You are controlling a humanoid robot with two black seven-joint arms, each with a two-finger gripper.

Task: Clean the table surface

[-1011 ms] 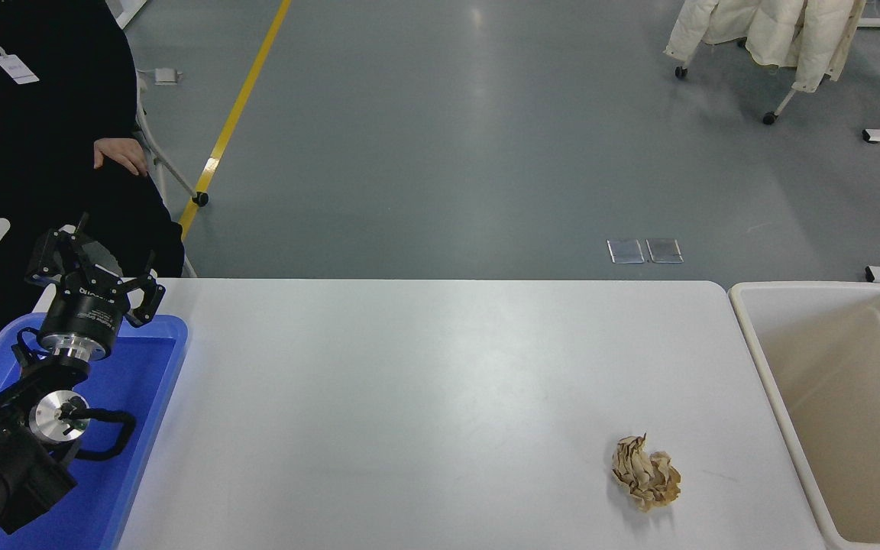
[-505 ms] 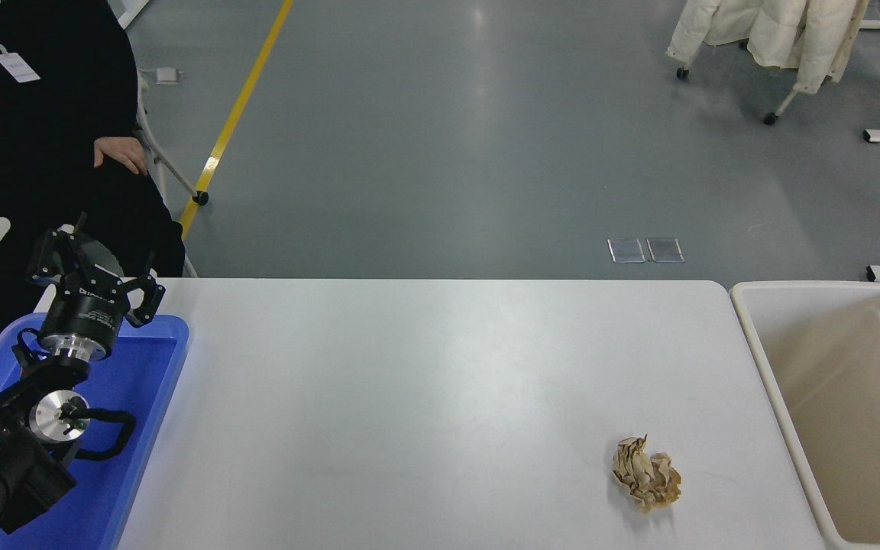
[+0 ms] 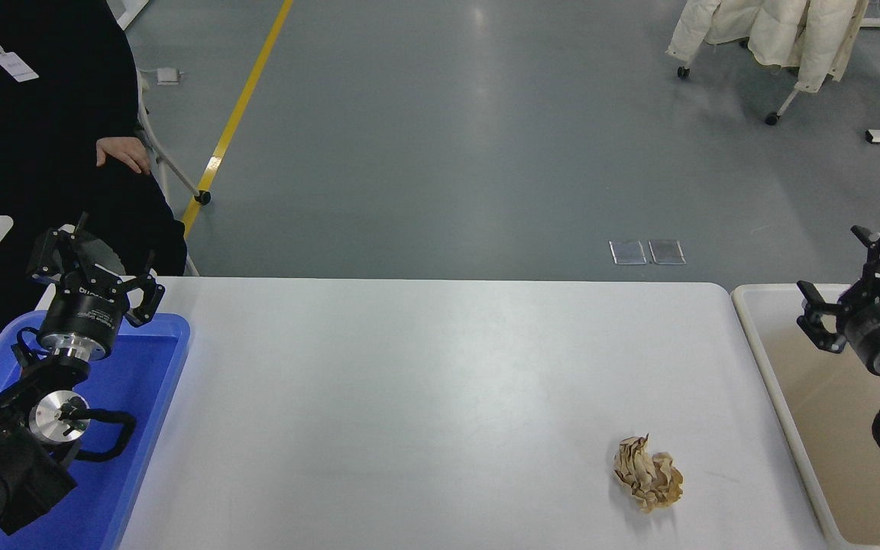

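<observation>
Head view, single entry. Table surface (image 3: 425, 397): white, rounded far corners, filling the middle of the picture from the blue tray (image 3: 142, 428) at its left edge to the cream bin (image 3: 772, 405) at its right. On it, toward the near right: one crumpled ball of brownish paper (image 3: 648, 483), apart from both containers (nearer the bin). Left gripper (image 3: 96, 276): over the far end of the blue tray, fingers spread, holding nothing; its arm enters from the lower left. Right gripper (image 3: 856, 286): above the far part of the cream bin, fingers likewise spread and empty, well apart from the paper. Far left: a seated person in dark clothing, one hand (image 3: 124, 155) resting on a lap. Far right: a pale coat (image 3: 761, 30) on a wheeled rack.
</observation>
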